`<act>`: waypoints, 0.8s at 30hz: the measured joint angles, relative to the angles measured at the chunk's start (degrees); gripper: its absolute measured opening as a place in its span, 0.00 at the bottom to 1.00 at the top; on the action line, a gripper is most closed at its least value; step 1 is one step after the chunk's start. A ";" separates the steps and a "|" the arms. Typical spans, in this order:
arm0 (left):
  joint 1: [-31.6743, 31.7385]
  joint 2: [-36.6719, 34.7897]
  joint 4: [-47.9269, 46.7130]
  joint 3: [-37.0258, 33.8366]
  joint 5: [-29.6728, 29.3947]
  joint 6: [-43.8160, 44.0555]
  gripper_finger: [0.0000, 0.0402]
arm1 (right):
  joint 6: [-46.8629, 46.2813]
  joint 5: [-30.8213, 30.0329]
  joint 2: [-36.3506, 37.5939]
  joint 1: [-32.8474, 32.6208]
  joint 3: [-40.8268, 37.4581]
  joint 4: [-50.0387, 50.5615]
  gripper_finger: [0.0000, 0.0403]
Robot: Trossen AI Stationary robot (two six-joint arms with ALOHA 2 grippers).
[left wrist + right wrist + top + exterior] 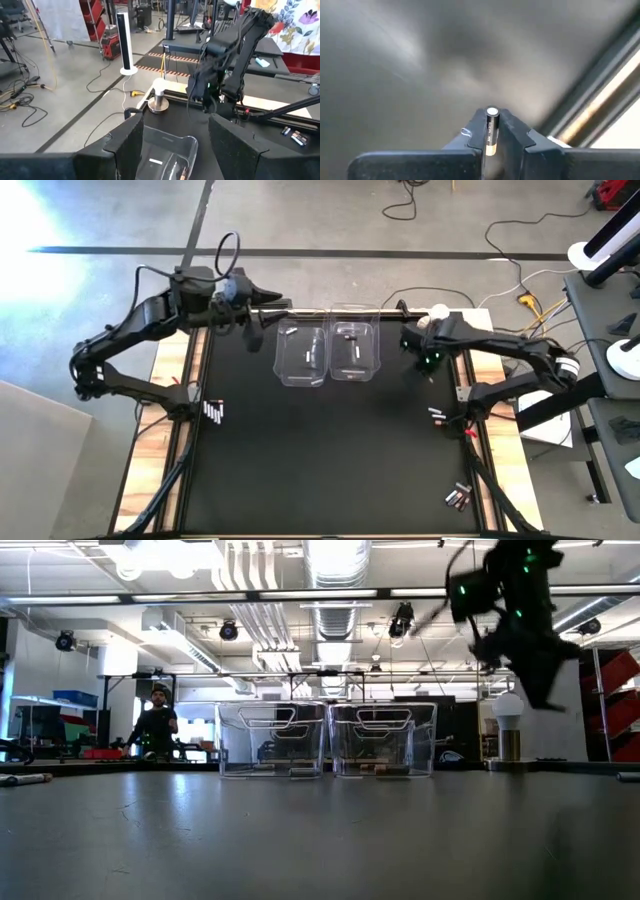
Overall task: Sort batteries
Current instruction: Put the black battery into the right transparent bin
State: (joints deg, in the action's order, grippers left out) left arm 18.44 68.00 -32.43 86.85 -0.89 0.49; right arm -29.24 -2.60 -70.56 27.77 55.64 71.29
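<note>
A large workshop hall surrounds the rig: a grey concrete floor [330, 220] crossed by a dark taped line and loose cables, a ceiling hung with ducts and strip lights [330, 565], and a person [155, 725] standing far off behind the table. The table [330, 470] is covered by a black mat, with pale wood showing along both side edges.

Two clear plastic bins [328, 355] stand side by side at the far middle of the mat, between the two claws; each holds a cell or two. The left gripper [172, 142] hangs just beside the left bin, fingers [132, 145] spread apart with nothing between them. The right gripper [492, 127] hangs raised above the mat, just beside the right bin, and is clenched on a single battery [491, 131], dark with a gold band and a silvery tip poking out past the fingertips.

A round silver-and-white knob [160, 99] stands at the table's far edge beyond the right claw. Loose batteries lie in small clusters: one [214, 412] at the mat's left edge, well in front of the left claw, one [437, 416] near the right arm's base, another [458, 497] at the near right corner.
</note>
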 joint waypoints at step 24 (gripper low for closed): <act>0.02 -6.79 -3.70 -0.04 0.01 0.45 0.51 | 26.89 9.02 -34.41 -0.39 45.10 -9.81 0.06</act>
State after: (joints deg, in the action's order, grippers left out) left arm 18.46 61.21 -36.13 86.80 -0.88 0.94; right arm -2.35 6.42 -104.97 27.38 100.74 61.48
